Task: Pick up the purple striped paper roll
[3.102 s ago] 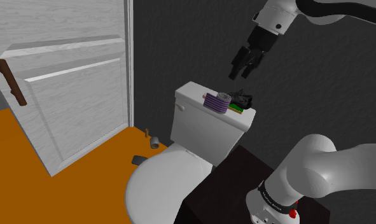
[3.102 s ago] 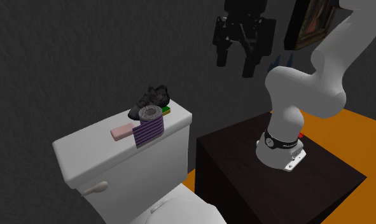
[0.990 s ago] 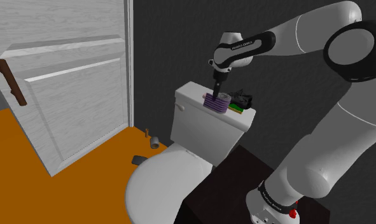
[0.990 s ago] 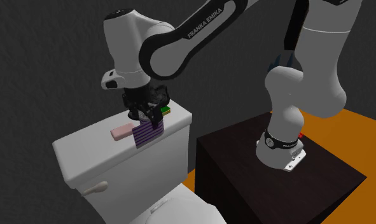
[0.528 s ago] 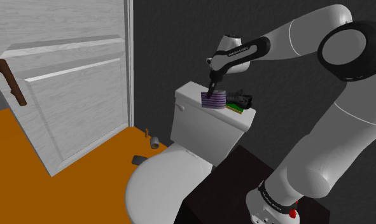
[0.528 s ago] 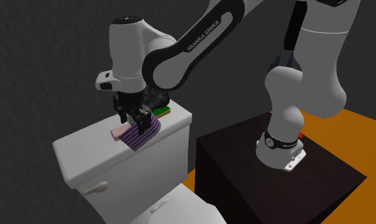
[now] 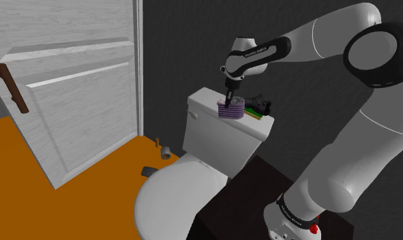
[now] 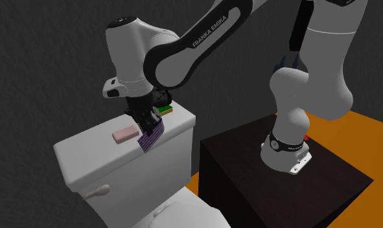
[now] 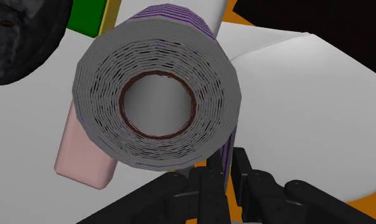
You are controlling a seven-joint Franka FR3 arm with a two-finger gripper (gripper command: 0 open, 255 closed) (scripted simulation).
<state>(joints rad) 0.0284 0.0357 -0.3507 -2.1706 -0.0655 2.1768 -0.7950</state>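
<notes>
Wrist view, fingers: the fingers (image 9: 205,191) of the gripper (image 9: 226,186) are clamping the roll (image 9: 158,95), pinching a strip of its purple striped side between them.
Roll's facing: its grey wound end and brown core ring are looking straight back along the fingers.
Why this hold: the roll's body is looking too broad for the jaws to span, so taking it by one edge is probably the workable grip; with so narrow a pinch it may be swinging as it lifts.
Roll's place: it is hanging at the fingertips over the lid (image 9: 307,95); whether it is clearing the lid I cannot tell.
Just beside the fingers: a pink bar (image 9: 84,153) is lying flat on the lid, partly covered by the roll.
Farther from the fingers: a green block (image 9: 88,16) and a black lump (image 9: 21,38) are lying past the roll.
Shoulder view adds: the arm (image 7: 309,41) is reaching over and pointing the gripper (image 7: 228,95) down onto the roll (image 7: 232,110), with the lump (image 7: 260,103) behind it.
Second exterior view adds: the roll (image 8: 152,133) is tilting under the gripper (image 8: 146,120) near the lid's (image 8: 86,152) front edge, with the bar (image 8: 124,134) just beside it, a side-on layout the wrist view is flattening.
</notes>
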